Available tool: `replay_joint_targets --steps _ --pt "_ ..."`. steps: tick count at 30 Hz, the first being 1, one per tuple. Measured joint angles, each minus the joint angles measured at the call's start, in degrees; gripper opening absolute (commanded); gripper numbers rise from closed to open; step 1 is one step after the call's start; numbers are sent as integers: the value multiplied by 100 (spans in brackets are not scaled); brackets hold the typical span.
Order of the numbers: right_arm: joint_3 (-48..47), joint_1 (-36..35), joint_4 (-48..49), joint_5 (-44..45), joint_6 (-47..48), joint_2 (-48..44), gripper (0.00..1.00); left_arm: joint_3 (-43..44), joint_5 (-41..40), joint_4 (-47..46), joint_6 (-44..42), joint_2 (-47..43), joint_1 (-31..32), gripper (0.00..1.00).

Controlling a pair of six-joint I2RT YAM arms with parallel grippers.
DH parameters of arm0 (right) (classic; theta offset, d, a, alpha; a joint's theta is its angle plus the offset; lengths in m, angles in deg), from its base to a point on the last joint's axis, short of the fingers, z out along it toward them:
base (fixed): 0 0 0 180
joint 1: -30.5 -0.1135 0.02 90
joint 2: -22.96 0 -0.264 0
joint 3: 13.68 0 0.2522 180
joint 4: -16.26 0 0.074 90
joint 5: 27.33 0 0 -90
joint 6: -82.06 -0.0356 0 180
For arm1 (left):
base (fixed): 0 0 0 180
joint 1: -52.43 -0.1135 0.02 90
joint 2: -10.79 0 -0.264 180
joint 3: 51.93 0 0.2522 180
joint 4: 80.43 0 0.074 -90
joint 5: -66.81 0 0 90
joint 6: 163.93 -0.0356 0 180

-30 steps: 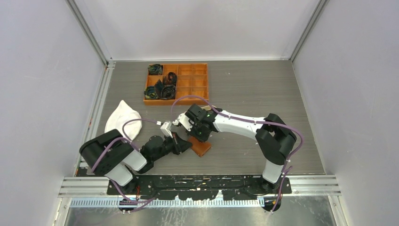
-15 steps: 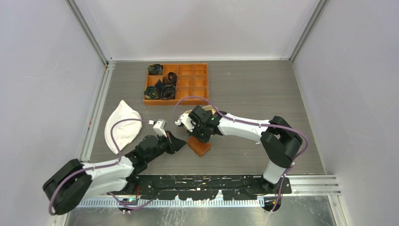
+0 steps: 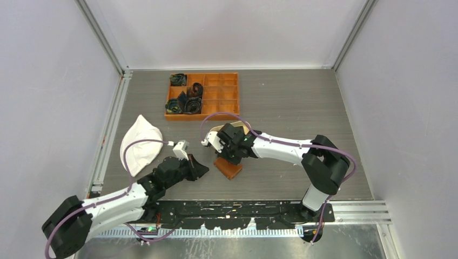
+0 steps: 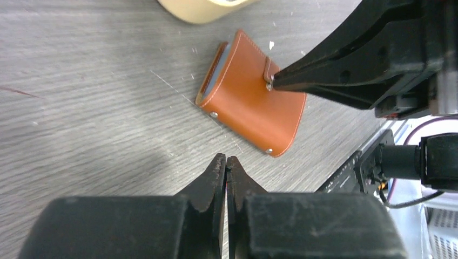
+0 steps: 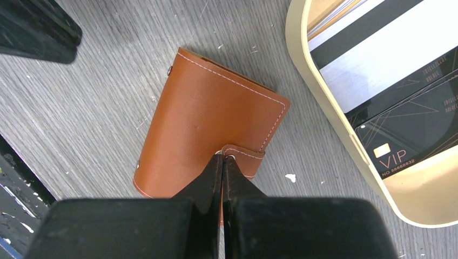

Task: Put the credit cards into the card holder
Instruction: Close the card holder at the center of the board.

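The card holder [image 5: 210,124], a brown leather wallet [image 3: 229,168], lies folded shut on the table with its snap tab [image 5: 246,156] fastened. My right gripper [image 5: 222,157] is shut, and its tips touch the tab's snap [image 4: 270,81]. My left gripper [image 4: 226,158] is also shut and empty. It hovers a short way from the wallet's [image 4: 251,105] near corner, to the left of it in the top view [image 3: 201,171]. The credit cards lie in the beige tray [image 5: 324,102]: a white-grey card with a black stripe [image 5: 378,48] and a black VIP card [image 5: 416,135].
An orange compartmented box [image 3: 202,96] holding dark coiled items stands at the back. A white cloth [image 3: 139,143] lies at the left. The tray [image 3: 241,128] is mostly hidden under my right arm in the top view. Black base rails run along the near edge.
My left arm has stretched out low, and its shut gripper has drawn back left, off the wallet. The right gripper stays at the wallet's tab.
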Motion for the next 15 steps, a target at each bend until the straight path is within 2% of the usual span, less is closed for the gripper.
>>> replay_joint_targets --steps 6,15 --pt "33 9 35 -33 20 -26 1 7 426 -907 201 1187 33 4" --pt "92 92 105 -214 37 -68 1 13 529 -2245 503 2072 76 9"
